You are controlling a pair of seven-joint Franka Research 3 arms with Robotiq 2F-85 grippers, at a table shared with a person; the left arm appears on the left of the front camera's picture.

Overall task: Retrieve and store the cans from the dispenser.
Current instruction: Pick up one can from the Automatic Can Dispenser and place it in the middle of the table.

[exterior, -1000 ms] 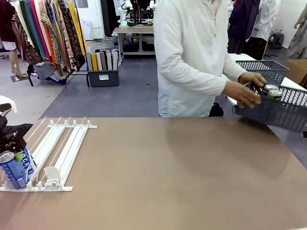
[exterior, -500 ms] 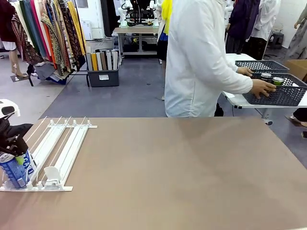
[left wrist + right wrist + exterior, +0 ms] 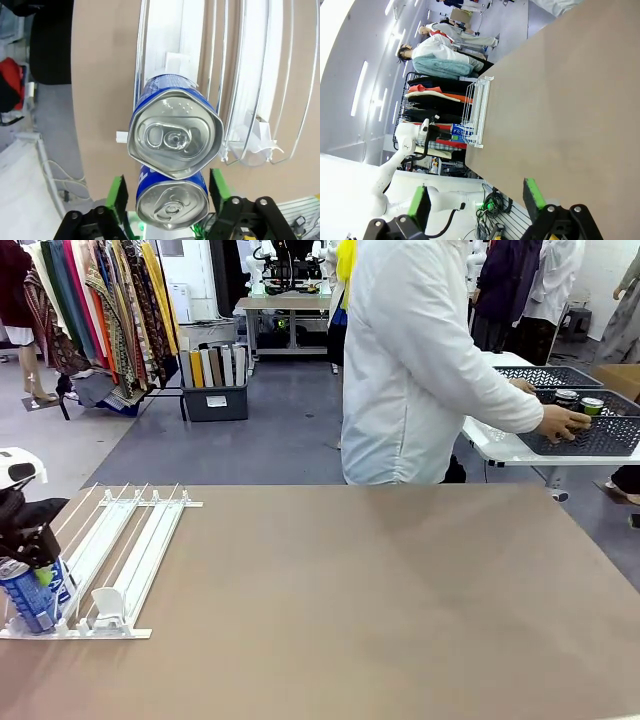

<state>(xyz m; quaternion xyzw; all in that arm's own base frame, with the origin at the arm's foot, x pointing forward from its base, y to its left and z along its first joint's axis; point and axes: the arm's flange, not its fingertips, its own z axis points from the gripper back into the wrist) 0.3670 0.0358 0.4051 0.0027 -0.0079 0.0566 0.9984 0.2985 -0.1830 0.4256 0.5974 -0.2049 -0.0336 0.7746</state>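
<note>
Gently: centre left gripper (image 3: 167, 199), jaws part-open astride end can (image 3: 172, 206), not visibly gripping; squeeze evenly, lift clear of rack (image 3: 132, 552).

Brown table (image 3: 380, 600), matte top; white wire dispenser (image 3: 130, 540) lies flat on it; table's left edge just beside the dispenser, far edge just past its far end; the top stretches wide to its right.
</note>
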